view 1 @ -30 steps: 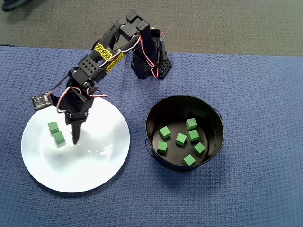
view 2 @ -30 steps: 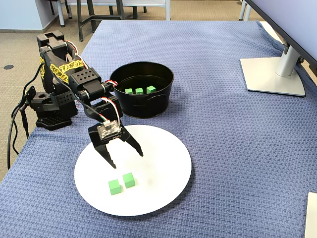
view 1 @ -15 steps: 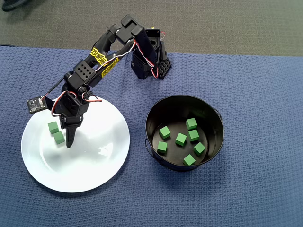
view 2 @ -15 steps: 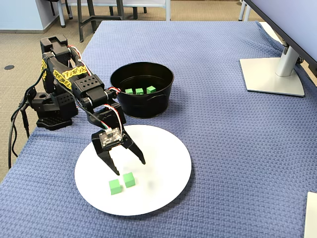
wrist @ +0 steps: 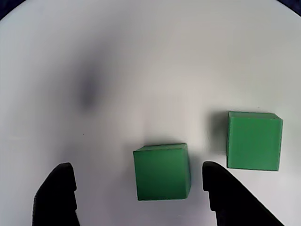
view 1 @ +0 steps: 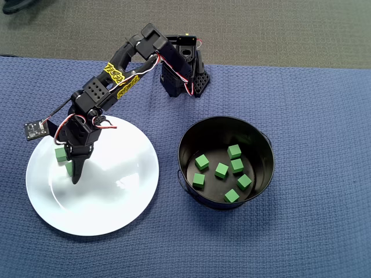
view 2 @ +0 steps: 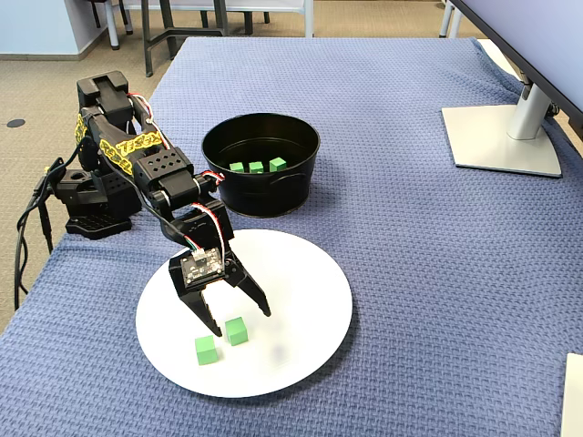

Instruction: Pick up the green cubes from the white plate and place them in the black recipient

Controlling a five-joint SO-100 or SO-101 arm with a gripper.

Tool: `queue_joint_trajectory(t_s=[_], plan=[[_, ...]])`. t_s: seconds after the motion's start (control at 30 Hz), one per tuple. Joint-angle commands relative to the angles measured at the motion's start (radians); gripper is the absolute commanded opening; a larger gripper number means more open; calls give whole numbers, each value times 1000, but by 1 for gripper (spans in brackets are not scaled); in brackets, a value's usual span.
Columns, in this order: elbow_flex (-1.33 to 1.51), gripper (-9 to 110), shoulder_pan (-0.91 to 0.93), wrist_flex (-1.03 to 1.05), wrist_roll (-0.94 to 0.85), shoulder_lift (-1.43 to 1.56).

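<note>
showing what the overhead view hides, the wrist view has the spread end effector point(wrist: 141, 188) straddling one green cube point(wrist: 162, 172).

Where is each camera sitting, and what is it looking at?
Overhead view: above the table, looking straight down on the white plate, black pot and whole arm.
Wrist view: on the arm, looking down past both fingers at two green cubes.
Fixed view: off the table's end, looking slantwise at the open hand.
All share plate and cubes.
</note>
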Motion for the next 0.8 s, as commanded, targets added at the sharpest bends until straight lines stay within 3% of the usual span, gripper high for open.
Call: queue_joint_trajectory(t_s=[0.0,0.37,0.77], plan=[[-80,28,12,14,14,0],[-38,26,2,-37,15,-17],[-15,0,-3,-57,23,-15]])
